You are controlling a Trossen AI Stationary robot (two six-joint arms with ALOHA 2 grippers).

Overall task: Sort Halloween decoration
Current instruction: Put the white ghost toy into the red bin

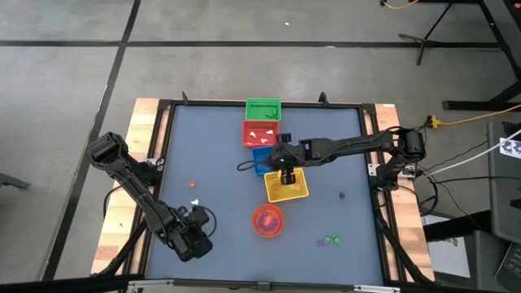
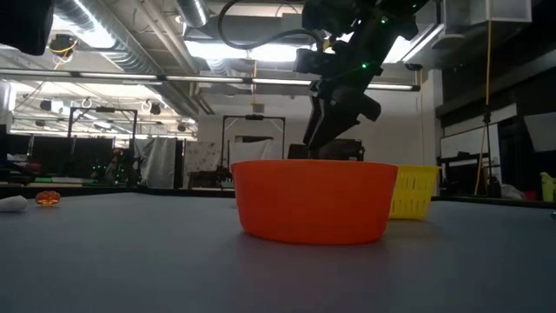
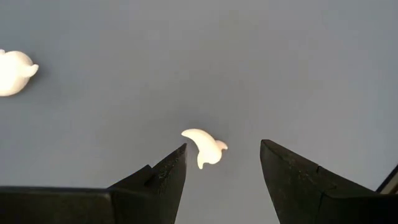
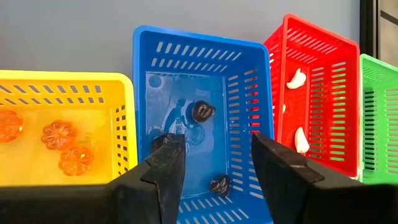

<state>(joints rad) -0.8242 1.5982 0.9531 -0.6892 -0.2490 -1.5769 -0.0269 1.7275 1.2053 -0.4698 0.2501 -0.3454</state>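
My left gripper [image 3: 222,155] hangs open at the table's near left, pointing steeply down. A small white curved trinket [image 3: 204,147] lies on the table between and just beyond its fingertips, untouched. A second white trinket [image 3: 13,71] lies a little apart, and an orange one [image 1: 192,185] lies farther toward the far edge. My right gripper [image 4: 217,152] stands open above the blue basket [image 4: 200,118], touching nothing. Dark trinkets [image 4: 203,111] lie on that basket's floor.
Green [image 1: 263,108], red [image 1: 261,133], blue and yellow [image 1: 286,185] baskets stand in a row from the far edge toward the middle. The red one holds white trinkets, the yellow one orange pumpkins [image 4: 57,134]. A round orange bowl [image 1: 268,220] stands near the front. Green and purple trinkets [image 1: 330,240] lie at the near right.
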